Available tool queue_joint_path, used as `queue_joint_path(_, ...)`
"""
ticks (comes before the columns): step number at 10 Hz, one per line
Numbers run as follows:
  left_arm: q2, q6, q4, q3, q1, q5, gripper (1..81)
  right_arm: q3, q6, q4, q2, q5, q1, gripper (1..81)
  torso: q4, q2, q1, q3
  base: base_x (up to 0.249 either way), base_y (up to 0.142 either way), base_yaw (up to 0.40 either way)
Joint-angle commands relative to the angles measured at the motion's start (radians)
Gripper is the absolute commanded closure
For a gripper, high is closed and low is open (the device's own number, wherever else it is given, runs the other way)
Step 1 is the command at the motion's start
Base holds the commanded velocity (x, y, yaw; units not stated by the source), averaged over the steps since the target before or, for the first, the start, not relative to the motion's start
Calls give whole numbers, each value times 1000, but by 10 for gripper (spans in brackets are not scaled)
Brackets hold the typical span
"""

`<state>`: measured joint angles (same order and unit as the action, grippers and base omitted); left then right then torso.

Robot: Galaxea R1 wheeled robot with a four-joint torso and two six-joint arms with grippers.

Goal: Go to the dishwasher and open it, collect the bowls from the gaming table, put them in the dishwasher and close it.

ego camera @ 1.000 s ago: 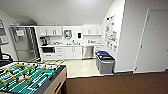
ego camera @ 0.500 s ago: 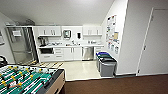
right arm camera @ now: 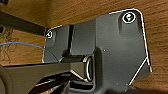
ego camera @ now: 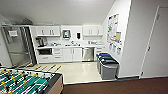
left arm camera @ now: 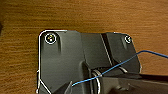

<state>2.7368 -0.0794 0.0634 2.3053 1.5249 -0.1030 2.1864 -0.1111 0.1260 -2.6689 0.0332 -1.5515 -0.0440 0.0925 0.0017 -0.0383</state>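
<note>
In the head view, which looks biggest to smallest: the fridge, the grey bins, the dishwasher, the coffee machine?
1. Fridge, tall steel unit at the left.
2. Grey bins, though they stand nearer the camera, so their rank is unsure.
3. Dishwasher, steel front under the counter.
4. Coffee machine on the counter, smallest.

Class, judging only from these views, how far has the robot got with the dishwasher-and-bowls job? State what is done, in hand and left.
Done: nothing visible. The stainless-steel-fronted dishwasher under the white counter is shut.

In hand: the approach. The kitchenette lies ahead across the pale floor, with the green-field football table beside the robot.

Left: opening the dishwasher, fetching the bowls, loading, closing.
</note>
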Motion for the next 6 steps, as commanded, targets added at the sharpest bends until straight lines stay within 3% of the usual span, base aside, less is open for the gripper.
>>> queue_joint_path(1,-20,0,4,-9,-58,43,10,-5,-4,-14,21,-52,55,10,0,0,0,0,277,0,0)
queue_joint_path(6,-23,0,6,-9,-57,43,10,12,-4,-14,18,-52,55,10,0,0,0,0,277,0,0)
